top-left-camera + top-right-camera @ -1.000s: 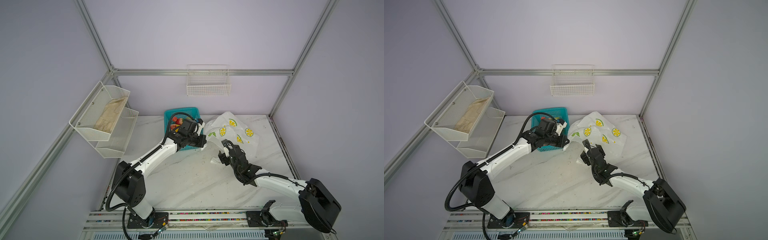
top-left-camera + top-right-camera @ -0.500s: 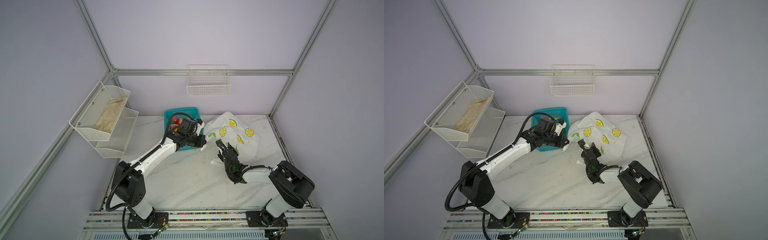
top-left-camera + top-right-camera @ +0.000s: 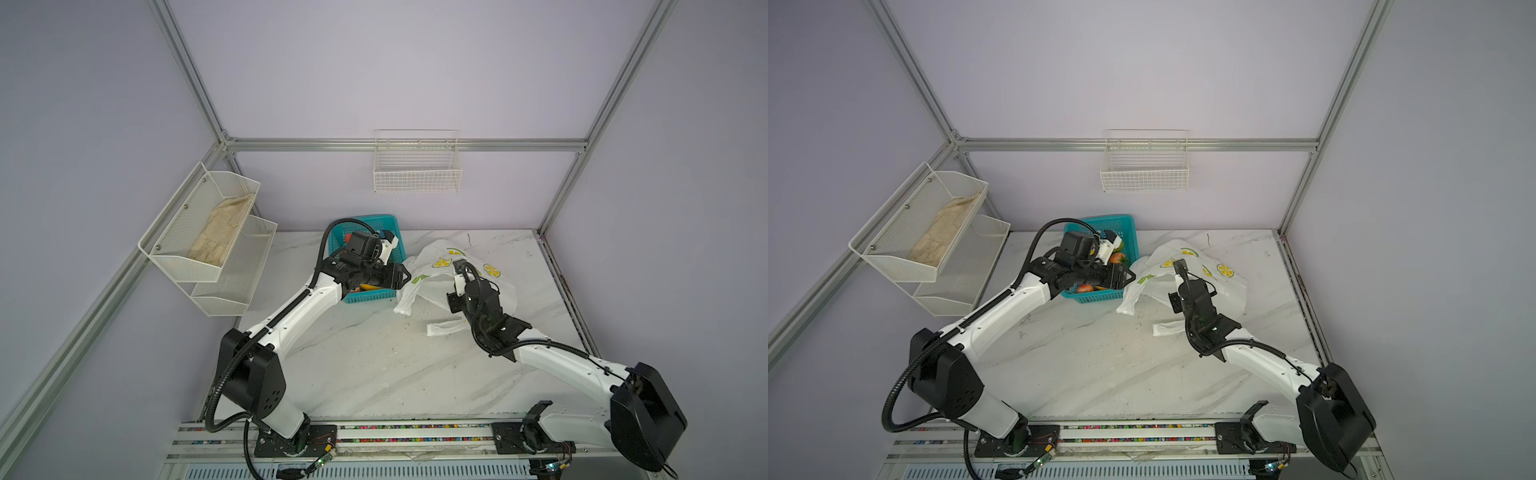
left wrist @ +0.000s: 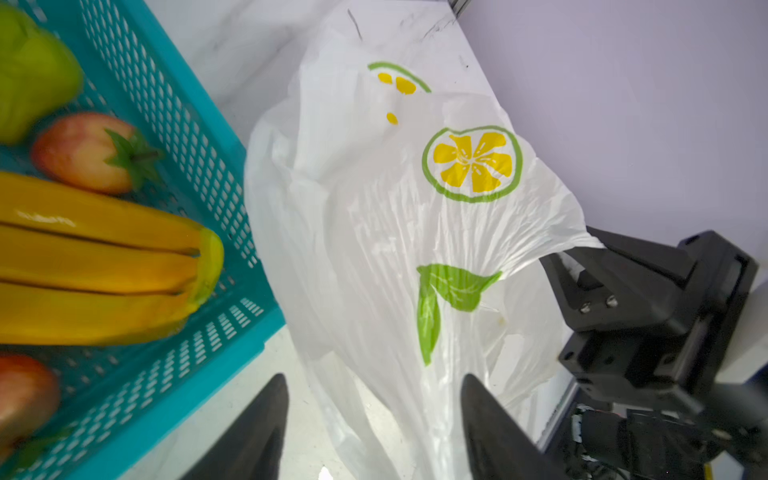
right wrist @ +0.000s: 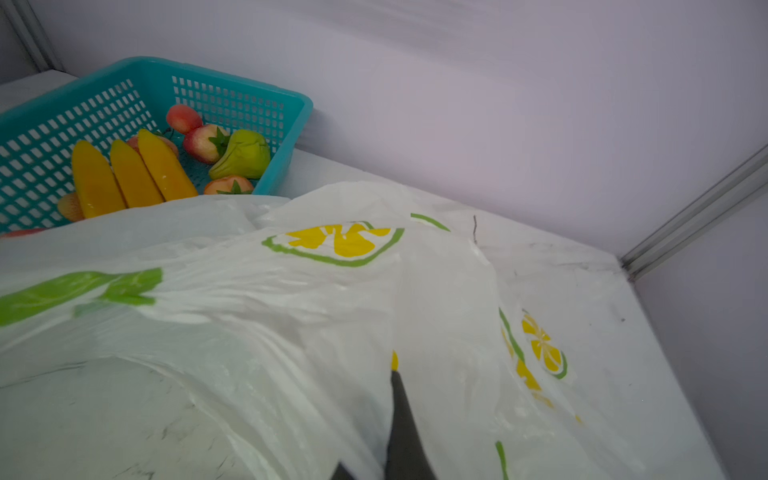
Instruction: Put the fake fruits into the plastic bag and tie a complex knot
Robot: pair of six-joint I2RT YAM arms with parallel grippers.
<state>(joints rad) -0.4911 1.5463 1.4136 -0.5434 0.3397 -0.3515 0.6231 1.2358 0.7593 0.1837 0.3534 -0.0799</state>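
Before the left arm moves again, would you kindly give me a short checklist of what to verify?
1. Is the right gripper shut on the bag? ok, it pinches the edge.
2. Is the left gripper open? ok, jaws apart, gripping nothing.
3. Is the bag's mouth open? cannot tell.
4. Are the fruits in the bag? not ok, they lie in the basket beside it.
5. Is a handle loose for tying? ok, one lies on the table.

Left gripper (image 4: 374, 376) has let go — jaws now apart — and right gripper (image 4: 575, 255) has snapped shut on the plastic bag (image 4: 374, 232), pulling its edge taut.
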